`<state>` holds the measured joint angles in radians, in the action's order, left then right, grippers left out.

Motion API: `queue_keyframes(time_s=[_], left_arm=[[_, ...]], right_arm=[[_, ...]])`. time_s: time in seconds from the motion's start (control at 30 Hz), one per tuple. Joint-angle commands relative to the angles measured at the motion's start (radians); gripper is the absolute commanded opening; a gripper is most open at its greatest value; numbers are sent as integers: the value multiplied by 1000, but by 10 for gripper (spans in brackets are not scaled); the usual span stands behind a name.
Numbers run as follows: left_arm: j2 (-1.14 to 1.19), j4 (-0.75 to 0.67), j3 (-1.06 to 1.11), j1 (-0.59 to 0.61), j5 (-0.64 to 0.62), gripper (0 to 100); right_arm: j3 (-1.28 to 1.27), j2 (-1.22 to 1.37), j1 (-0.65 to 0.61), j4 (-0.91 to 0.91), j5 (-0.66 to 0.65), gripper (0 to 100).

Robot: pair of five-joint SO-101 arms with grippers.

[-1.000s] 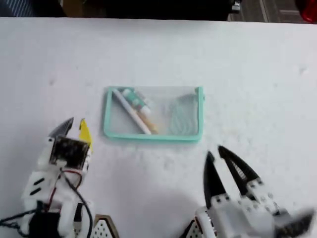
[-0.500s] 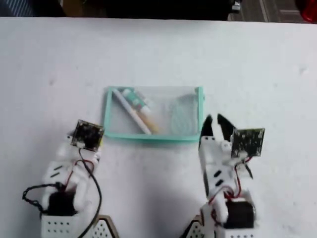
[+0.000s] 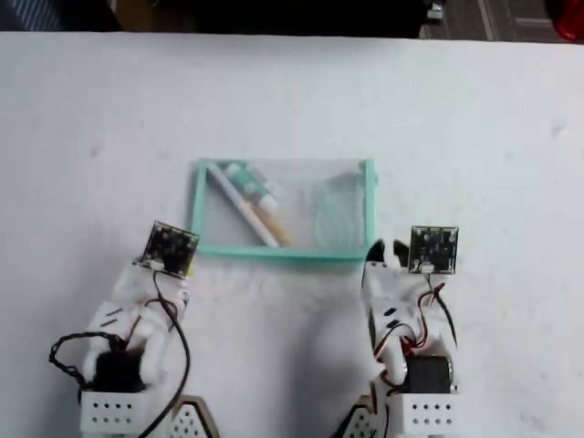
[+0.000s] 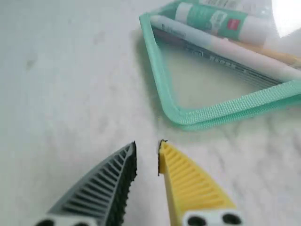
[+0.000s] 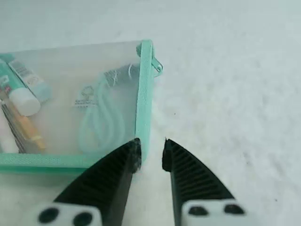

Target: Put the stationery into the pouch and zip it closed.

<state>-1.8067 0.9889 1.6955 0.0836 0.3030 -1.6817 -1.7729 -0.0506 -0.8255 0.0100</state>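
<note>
Lying flat on the white table (image 3: 474,128), the teal-edged clear pouch (image 3: 274,253) is the landmark for everything else; inside it, toward its left end, a green-and-white glue stick (image 3: 251,182) lies beside a white pen (image 3: 239,208) and an orange pencil (image 3: 274,226), all three slanting across that end; toward the pouch's right end lies a looped pale-teal cord (image 3: 333,214). In the right wrist view a small zipper pull (image 5: 157,67) sticks out at the far right corner of the pouch (image 5: 143,94); whether the zip is fully drawn cannot be told.

The left arm (image 3: 128,319) sits just off the pouch's near left corner; its jaws, one grey and one yellow, stand a narrow slit apart with nothing between them, their tips over bare table a little short of the pouch's rounded corner (image 4: 162,89). The right arm (image 3: 401,319) sits at the pouch's near right corner; its black jaws are likewise parted by a narrow gap and hold nothing; one tip lies right at the pouch's corner binding, the other just outside the pouch's right edge; whether the tip touches the binding cannot be told.
</note>
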Motion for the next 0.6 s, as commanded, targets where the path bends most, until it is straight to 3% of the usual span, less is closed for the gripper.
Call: queue_keyframes(time_s=[0.0, 0.13, 0.57], left_arm=[[-15, 72, -3, -8, -120, 109], [-15, 138, -3, -15, -236, 109], [-15, 298, -3, -15, -235, 106]], right_arm=[[-11, 4, 12, -77, -6, 74], [-11, -2, 10, -148, -2, 74], [-11, -2, 4, -352, -8, 74]])
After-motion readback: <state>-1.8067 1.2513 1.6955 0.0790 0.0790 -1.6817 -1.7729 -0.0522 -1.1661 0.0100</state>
